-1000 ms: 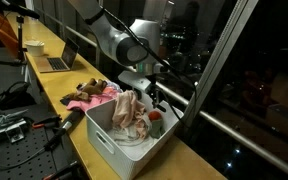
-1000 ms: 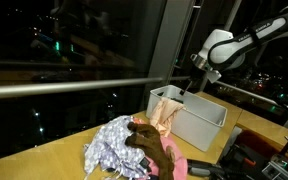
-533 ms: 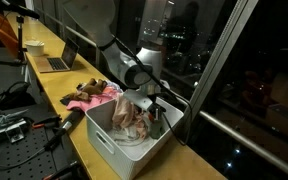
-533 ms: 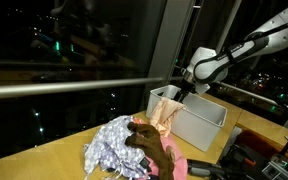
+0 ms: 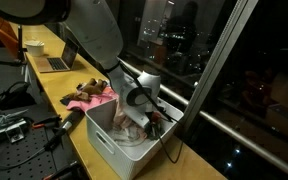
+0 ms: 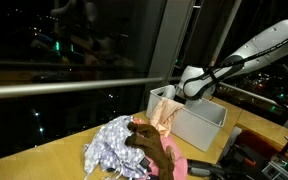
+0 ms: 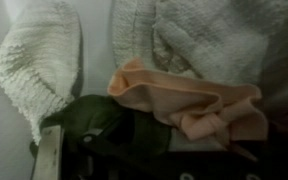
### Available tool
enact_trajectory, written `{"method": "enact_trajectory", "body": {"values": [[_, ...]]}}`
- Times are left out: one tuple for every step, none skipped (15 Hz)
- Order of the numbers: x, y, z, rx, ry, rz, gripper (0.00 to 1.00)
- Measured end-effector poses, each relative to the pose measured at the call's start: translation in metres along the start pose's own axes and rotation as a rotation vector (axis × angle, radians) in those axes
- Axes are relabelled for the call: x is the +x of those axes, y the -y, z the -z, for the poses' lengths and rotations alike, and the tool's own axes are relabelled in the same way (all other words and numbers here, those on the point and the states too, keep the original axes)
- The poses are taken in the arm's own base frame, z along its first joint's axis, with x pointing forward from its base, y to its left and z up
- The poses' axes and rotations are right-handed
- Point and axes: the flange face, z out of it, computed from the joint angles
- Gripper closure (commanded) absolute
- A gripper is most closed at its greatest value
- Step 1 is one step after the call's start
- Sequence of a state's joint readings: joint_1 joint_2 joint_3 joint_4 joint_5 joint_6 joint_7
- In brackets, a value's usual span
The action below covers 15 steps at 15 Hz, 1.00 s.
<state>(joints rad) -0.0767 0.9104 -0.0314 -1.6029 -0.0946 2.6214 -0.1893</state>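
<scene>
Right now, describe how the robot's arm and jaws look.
The arm is white, with smooth rounded links and darker bands at the joints. In an exterior view a round dark cap marks the wrist joint. The jaws look black and are mostly hidden.

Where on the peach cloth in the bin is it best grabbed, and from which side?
Pinch the bunched fold at the right end of the peach cloth in the wrist view; it looks raised and lies to the right of the dark green cloth. Come straight down from above, since the bin walls close off the sides.
</scene>
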Motion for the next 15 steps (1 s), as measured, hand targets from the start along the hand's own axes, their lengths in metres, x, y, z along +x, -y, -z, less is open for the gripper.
{"method": "enact_trajectory", "body": {"values": [[0.001,0.001,-0.003,0.001,0.002,-0.001,0.32],[0.003,0.002,-0.004,0.002,0.003,-0.001,0.40],[0.004,0.004,-0.003,0.004,0.005,0.000,0.47],[0.005,0.006,-0.002,0.006,0.009,0.000,0.56],[0.006,0.008,0.000,0.008,0.012,0.000,0.63],[0.007,0.010,0.001,0.009,0.014,0.000,0.71],[0.008,0.011,0.003,0.011,0.016,-0.002,0.78],[0.009,0.013,0.005,0.012,0.017,-0.003,0.85],[0.010,0.016,0.009,0.014,0.014,-0.005,0.93],[0.011,0.019,0.015,0.015,0.009,-0.006,0.99],[0.012,0.023,0.022,0.018,0.004,-0.006,1.00],[0.013,0.029,0.032,0.020,-0.004,-0.006,1.00],[0.014,0.036,0.045,0.024,-0.013,-0.003,1.00],[0.015,0.044,0.061,0.029,-0.027,0.000,1.00],[0.017,0.053,0.080,0.033,-0.043,0.004,1.00]]}}
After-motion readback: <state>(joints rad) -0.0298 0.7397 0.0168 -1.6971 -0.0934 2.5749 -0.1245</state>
